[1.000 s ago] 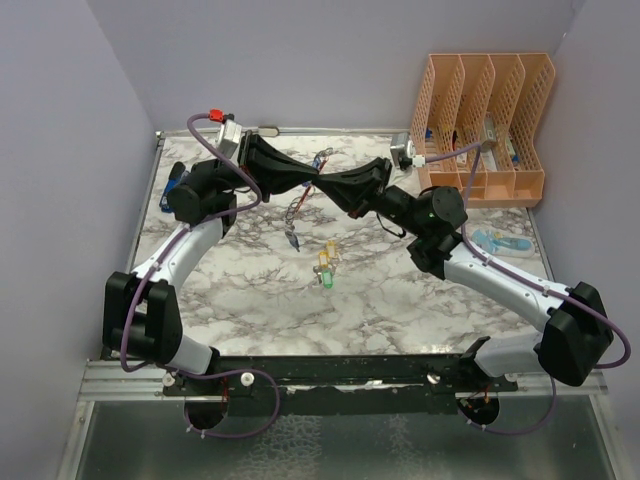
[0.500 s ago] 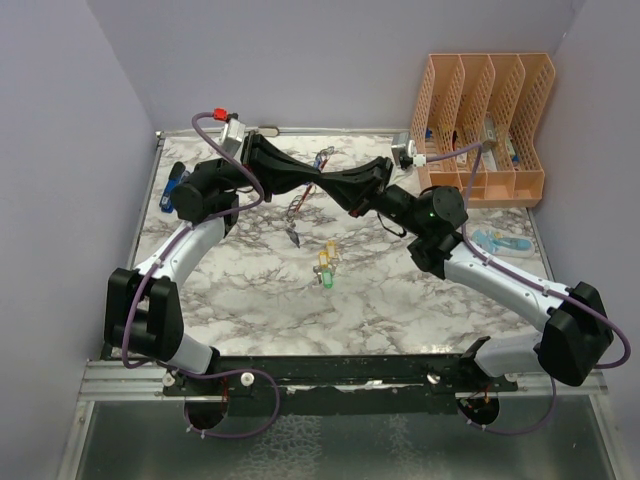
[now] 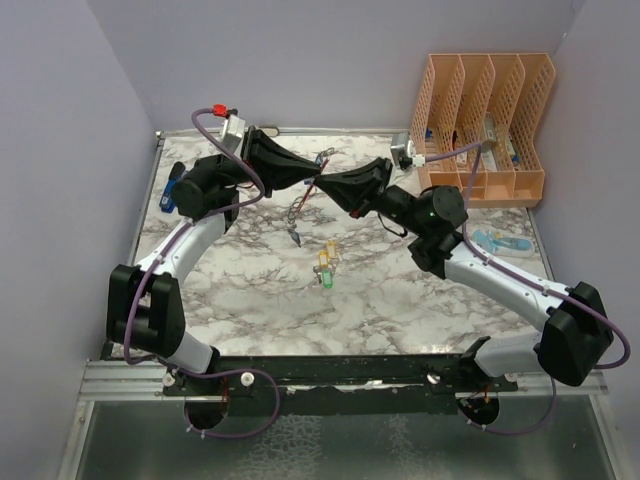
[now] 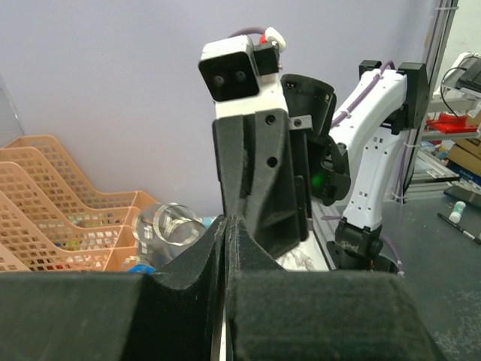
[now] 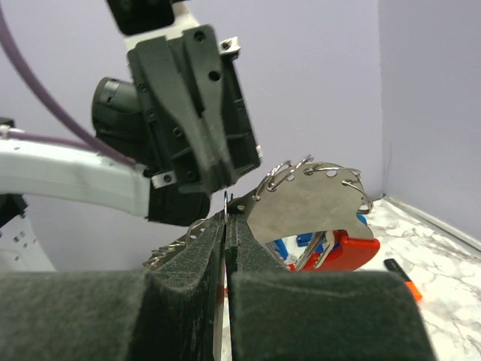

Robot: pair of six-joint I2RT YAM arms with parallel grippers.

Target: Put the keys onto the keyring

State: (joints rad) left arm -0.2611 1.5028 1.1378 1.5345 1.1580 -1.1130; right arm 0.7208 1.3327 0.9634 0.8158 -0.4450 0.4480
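Keyring (image 3: 298, 207) hangs above the marbled table (image 3: 400, 300), left of centre toward the far side, suspended where the two arms' fingertips meet. A grey key (image 3: 292, 238) dangles at its lower end.

Right gripper (image 3: 328, 183): jaws pressed together, with a thin metal wire of the ring pinched at the tips, confirmed in the right wrist view.

Left gripper (image 3: 308, 178): jaws likewise pressed together, tips touching the same spot from the left. Its own camera shows nothing between the pads, so whether it grips the ring cannot be told.

Loose keys (image 3: 325, 265), with yellow and green heads, lie on the table in a short row just near and right of the hanging ring, apart from both grippers.

An orange file organiser (image 3: 485, 120) stands at the far right corner. An orange-and-black marker (image 5: 400, 269) lies on the table in the right wrist view.
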